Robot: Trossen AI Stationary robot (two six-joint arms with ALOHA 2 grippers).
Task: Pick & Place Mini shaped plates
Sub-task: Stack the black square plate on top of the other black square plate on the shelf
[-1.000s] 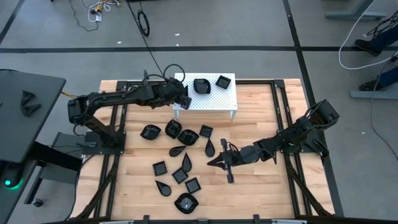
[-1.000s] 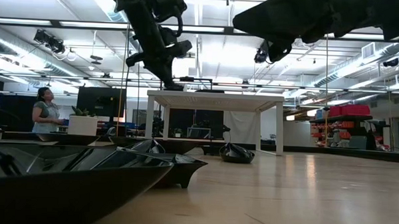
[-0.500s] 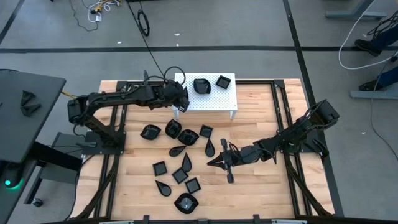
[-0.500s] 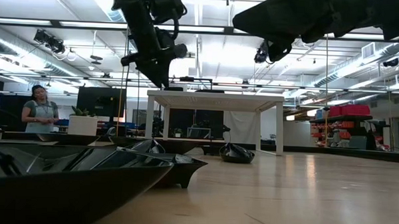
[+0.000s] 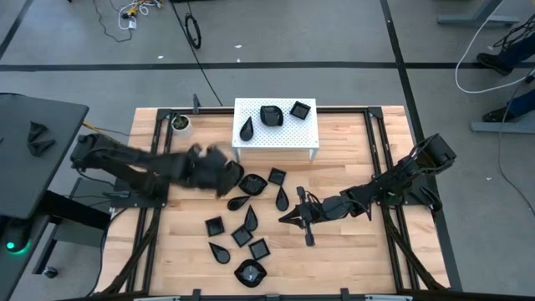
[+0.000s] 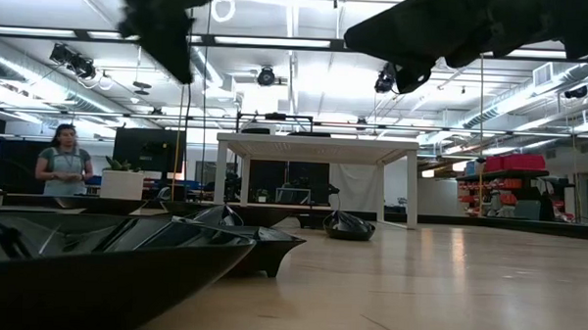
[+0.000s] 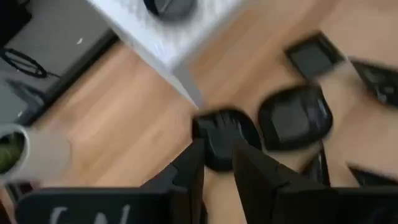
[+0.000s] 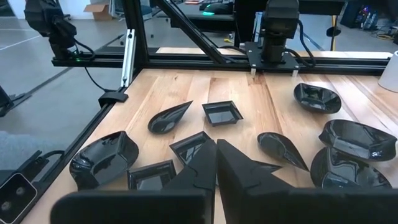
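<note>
From my station, the white perforated stand [image 5: 276, 125] carried three mini shaped plates [image 5: 270, 114]; the rest lay scattered on the wooden table [image 5: 351, 251]. My left gripper [image 5: 219, 177] hung empty, fingers slightly apart, above a lobed plate [image 7: 225, 135]; I should carry on past it to the leftmost square plate. The right gripper [image 5: 292, 217] sat closed near a teardrop plate [image 5: 282, 199].

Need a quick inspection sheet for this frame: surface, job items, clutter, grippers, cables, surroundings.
Surface: wooden table with a white perforated stand on it.
Job's things: three mini plates on the stand; the rest scattered on the wood.
Clutter: small white cup with plant at the table's far left corner.
Grippers: left gripper over a rounded plate, blurred; right gripper shut, empty, well above the wood.
Cables: black cable on the floor.
Surroundings: a person standing in the background.
</note>
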